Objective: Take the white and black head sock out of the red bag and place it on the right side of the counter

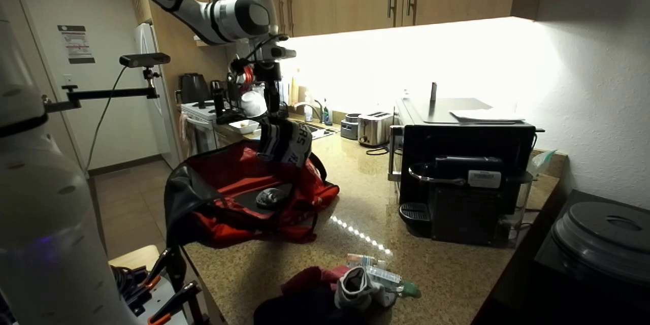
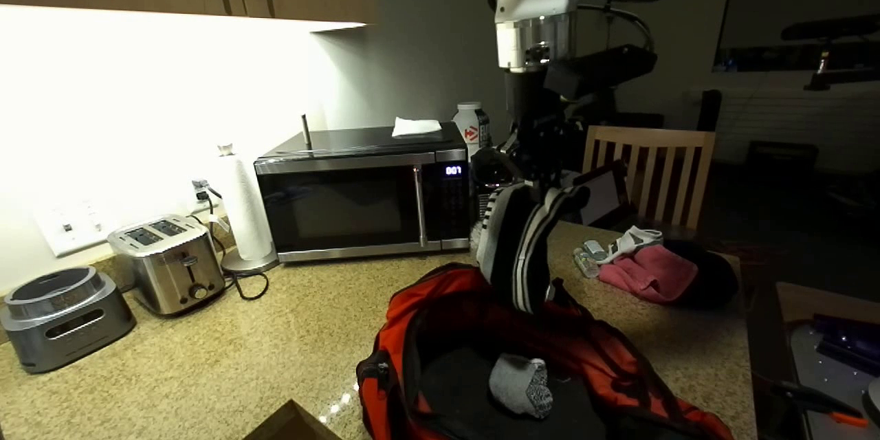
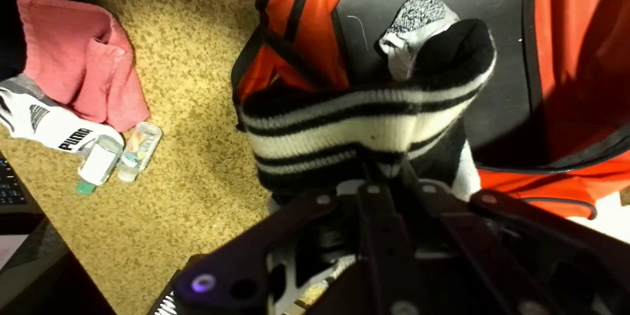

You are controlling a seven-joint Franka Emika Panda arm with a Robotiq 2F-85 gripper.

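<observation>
White sock [image 3: 54, 123] reads "PUMA" (gripper [image 3: 387, 172] pinches head sock [image 3: 334, 133]).

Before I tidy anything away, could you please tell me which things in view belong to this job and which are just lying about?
Belongs to the job:
gripper, holding the white and black head sock
red bag
counter

Just lying or standing about:
grey sock inside the red bag
pink cloth
white Puma item
green-capped bottle
toaster
microwave
</observation>
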